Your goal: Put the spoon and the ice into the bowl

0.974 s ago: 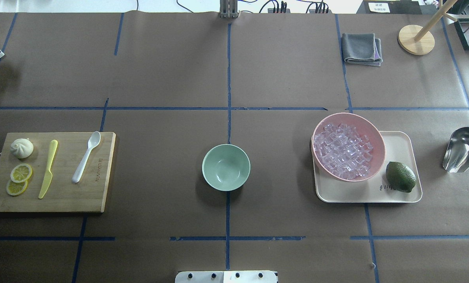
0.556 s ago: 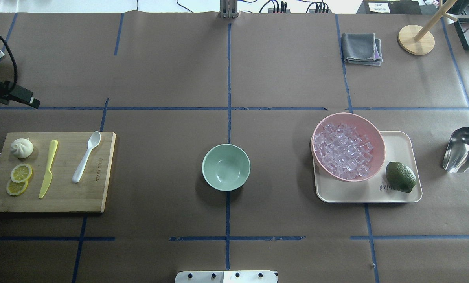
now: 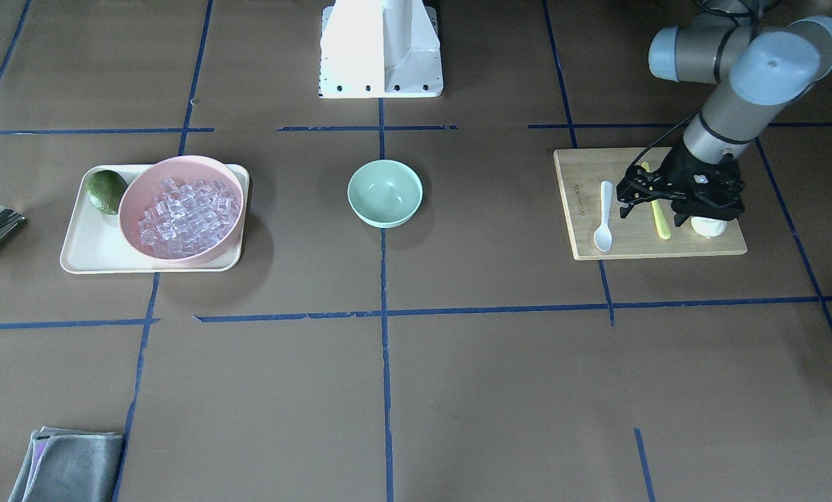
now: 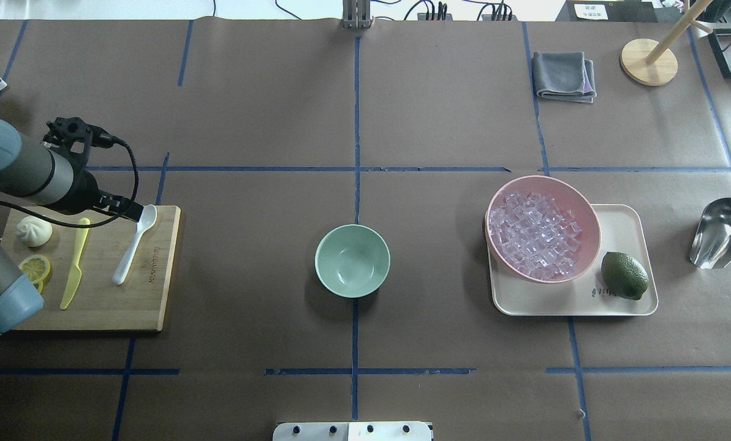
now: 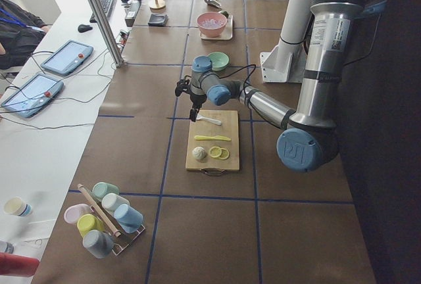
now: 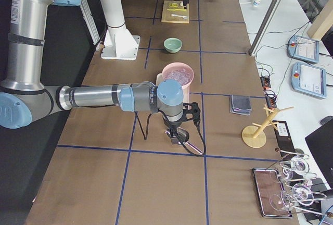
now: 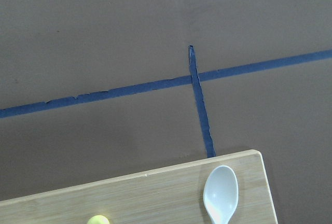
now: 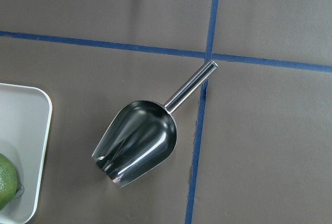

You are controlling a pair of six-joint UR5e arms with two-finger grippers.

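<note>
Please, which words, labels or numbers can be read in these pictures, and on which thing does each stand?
None reads clearly.
Cutting board: a brand line along one edge, too small to read.
Tray: dark print beside the lime, blurred.
White card, top right of the overhead view: print too small.
Left arm: white sticker, too small.
</note>
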